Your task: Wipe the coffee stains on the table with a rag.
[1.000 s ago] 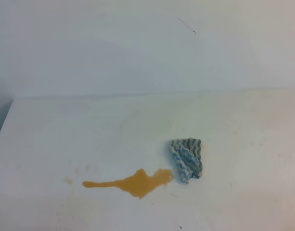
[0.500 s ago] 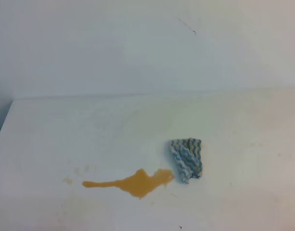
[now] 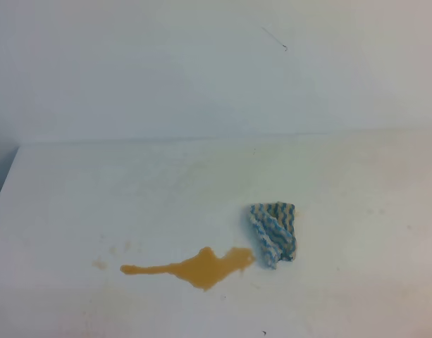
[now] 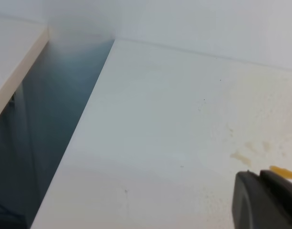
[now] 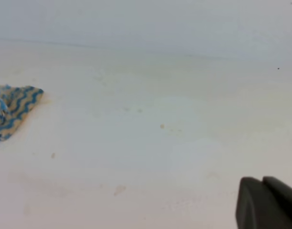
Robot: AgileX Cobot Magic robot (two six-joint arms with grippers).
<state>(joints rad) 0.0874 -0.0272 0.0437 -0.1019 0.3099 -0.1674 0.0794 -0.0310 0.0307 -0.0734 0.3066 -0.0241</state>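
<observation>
Lying untouched on the bench (image 3: 75, 190), the rag (image 3: 273, 233) sits just right of the coffee stains (image 3: 194, 267). Wiping has not begun. The right gripper (image 5: 266, 204) is closed and empty; the left gripper (image 4: 265, 200) is unclear. Next: grasp the rag.

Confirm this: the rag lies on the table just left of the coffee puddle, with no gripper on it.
Wrong side. In the exterior high view the rag lies just right of the coffee puddle, at its right end, on the table. The rest stands: no gripper is on it.
</observation>
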